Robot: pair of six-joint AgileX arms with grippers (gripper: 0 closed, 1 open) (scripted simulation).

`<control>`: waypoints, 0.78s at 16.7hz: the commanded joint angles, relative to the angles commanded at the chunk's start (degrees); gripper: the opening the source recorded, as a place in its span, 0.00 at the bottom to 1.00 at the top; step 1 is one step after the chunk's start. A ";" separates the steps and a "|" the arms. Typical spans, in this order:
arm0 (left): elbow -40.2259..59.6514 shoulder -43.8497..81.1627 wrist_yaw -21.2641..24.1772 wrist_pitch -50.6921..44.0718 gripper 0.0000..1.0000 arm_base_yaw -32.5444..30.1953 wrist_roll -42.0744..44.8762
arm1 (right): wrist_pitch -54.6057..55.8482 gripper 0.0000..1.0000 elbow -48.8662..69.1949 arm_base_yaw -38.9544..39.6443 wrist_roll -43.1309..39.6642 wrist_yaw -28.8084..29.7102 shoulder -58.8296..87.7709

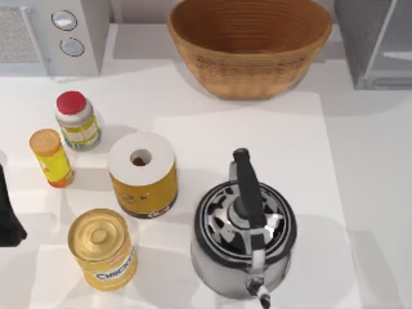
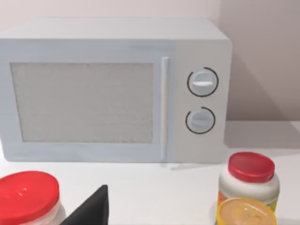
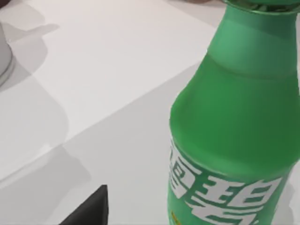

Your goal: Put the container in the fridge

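Observation:
The fridge (image 1: 378, 40), dark grey with a paler front panel, stands at the table's far right corner. Several containers stand on the left half: a red-lidded jar (image 1: 76, 120) (image 2: 251, 180), an orange bottle (image 1: 51, 156) (image 2: 243, 213), a yellow canister with a white lid (image 1: 142, 174) and a gold can (image 1: 103, 248). I cannot tell which one the task means. My left gripper (image 1: 9, 212) (image 2: 91, 211) is at the left edge, beside another red-lidded jar (image 2: 28, 199). A green bottle (image 3: 234, 122) stands upright close to my right gripper (image 3: 89, 208).
A light grey appliance with two round dials (image 1: 55, 32) (image 2: 112, 89) occupies the far left corner. A wicker basket (image 1: 250, 45) sits at the far middle. A steel kettle with a black handle (image 1: 244, 235) stands near the front, right of the canister.

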 joint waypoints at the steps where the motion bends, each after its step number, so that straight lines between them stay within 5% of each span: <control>1: 0.00 0.00 0.00 0.00 1.00 0.00 0.00 | 4.25 1.00 -1.03 1.03 3.33 0.27 0.05; 8: 0.00 0.00 0.00 0.00 1.00 0.00 0.00 | 32.05 1.00 -7.21 8.21 24.04 3.49 2.11; 13: 0.00 0.00 0.00 0.00 1.00 0.00 0.00 | 38.52 1.00 -8.14 10.45 29.27 4.83 2.87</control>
